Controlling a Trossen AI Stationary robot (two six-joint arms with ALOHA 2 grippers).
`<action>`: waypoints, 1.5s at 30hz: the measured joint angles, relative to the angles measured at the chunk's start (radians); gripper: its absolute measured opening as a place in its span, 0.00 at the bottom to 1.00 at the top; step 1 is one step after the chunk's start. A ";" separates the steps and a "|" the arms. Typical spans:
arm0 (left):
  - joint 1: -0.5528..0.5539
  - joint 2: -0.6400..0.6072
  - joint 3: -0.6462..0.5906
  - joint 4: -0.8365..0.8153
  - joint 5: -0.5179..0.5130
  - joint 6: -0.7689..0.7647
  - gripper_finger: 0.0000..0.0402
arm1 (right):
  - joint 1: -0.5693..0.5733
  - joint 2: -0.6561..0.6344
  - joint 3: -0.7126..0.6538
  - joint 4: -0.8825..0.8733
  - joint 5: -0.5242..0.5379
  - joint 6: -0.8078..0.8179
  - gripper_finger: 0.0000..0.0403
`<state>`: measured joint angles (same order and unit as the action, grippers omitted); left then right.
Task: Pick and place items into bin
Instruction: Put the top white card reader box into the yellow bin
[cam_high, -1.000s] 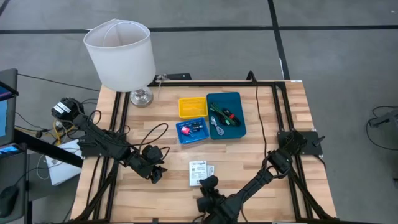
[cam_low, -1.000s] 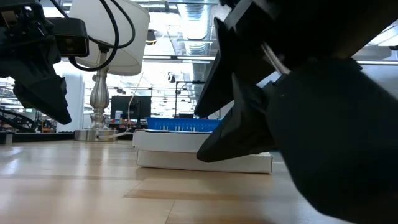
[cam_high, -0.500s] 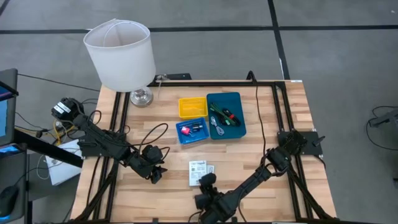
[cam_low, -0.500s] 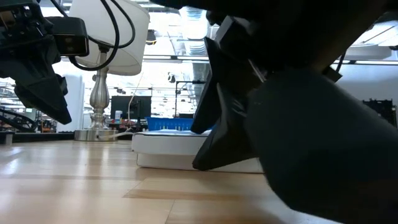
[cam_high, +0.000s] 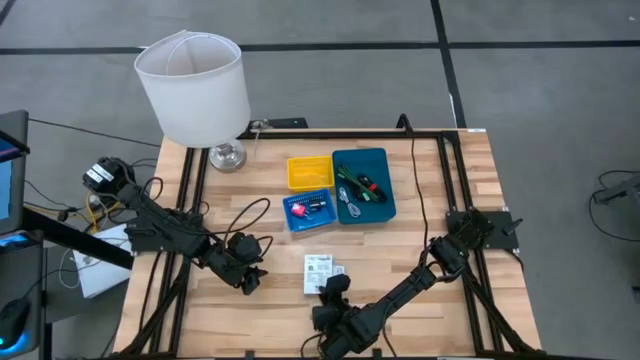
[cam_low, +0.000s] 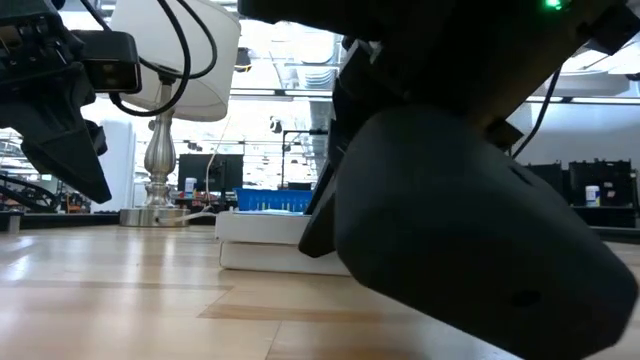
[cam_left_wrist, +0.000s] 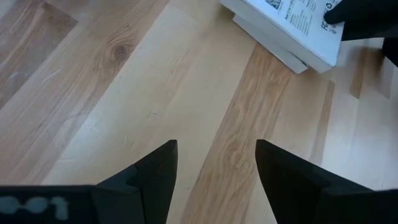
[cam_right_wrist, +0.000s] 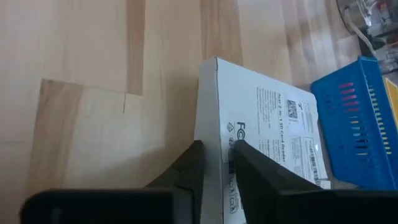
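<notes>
Here, high view: the white packet (cam_high: 322, 275) lies flat on the wooden table (cam_high: 433, 212), just in front of the blue tray (cam_high: 308, 211), with the yellow tray (cam_high: 309, 171) and the teal tray (cam_high: 363, 186) behind that. The right gripper (cam_high: 334, 292) sits at the packet's near edge; the left gripper (cam_high: 249, 280) hangs over bare wood to the packet's left. A white lamp (cam_high: 195, 90) stands at the far left corner. Against the earlier high frames, the right arm has barely moved.

Low view: the packet (cam_low: 265, 240) reads as two thin flat boxes stacked, with the blue tray (cam_low: 270, 201) behind them. It looks light, stiff and smooth-faced, so it may slide rather than lift. Compared with the earlier low frames, the right arm's dark body now hides more of the packet's right end.

Left wrist view: the left gripper (cam_left_wrist: 215, 180) stands with jaws apart and nothing between them; one packet corner (cam_left_wrist: 292, 28) is visible beyond.

Right wrist view: the right gripper (cam_right_wrist: 217, 163) has its fingers drawn close together across the packet's (cam_right_wrist: 273, 143) short near edge, apparently pinching it. That thin edge is the sensible hold, since the broad printed face offers no purchase.
</notes>
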<state>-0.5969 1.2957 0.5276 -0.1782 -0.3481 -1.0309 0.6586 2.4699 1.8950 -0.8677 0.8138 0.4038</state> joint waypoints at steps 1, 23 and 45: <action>0.000 0.000 0.000 0.000 0.000 0.000 0.51 | 0.000 0.000 0.000 0.004 -0.001 0.000 0.15; 0.000 0.000 0.000 0.002 0.001 0.000 0.51 | -0.002 0.004 0.058 -0.009 -0.059 0.000 0.00; 0.000 0.000 0.000 0.003 0.029 0.000 0.51 | 0.068 0.011 0.130 -0.099 -0.099 -0.001 0.00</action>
<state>-0.5972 1.2957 0.5274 -0.1749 -0.3187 -1.0313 0.7261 2.4810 2.0251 -0.9668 0.7146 0.4031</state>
